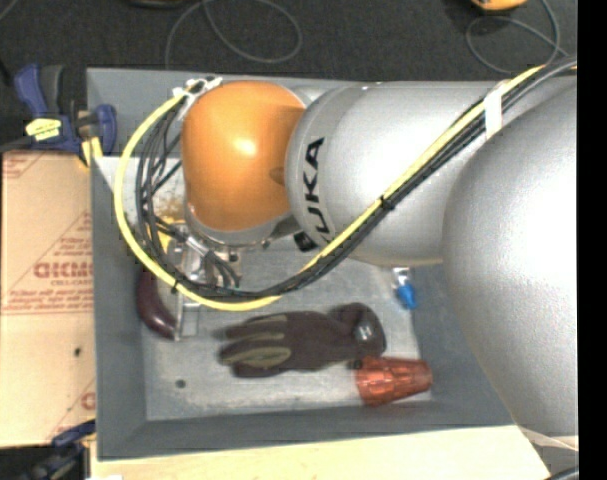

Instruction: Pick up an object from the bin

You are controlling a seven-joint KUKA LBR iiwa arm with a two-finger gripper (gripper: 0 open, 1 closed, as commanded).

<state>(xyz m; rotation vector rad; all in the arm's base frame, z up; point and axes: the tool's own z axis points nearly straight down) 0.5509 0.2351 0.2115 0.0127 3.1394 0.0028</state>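
Observation:
My gripper (190,313) reaches down below the orange wrist cover at the bin's left side. It sits right beside a dark maroon rounded thing (153,308) that lies against the left wall, partly hidden by the gripper and cables. A dark brown glove (298,340) lies flat just to the right of the gripper, its fingers pointing left toward it.
A red-orange translucent cup (393,380) lies on its side near the front right. A small blue and white thing (405,293) lies at the right, by the arm. The big silver arm and its yellow and black cables cover the bin's back and right parts.

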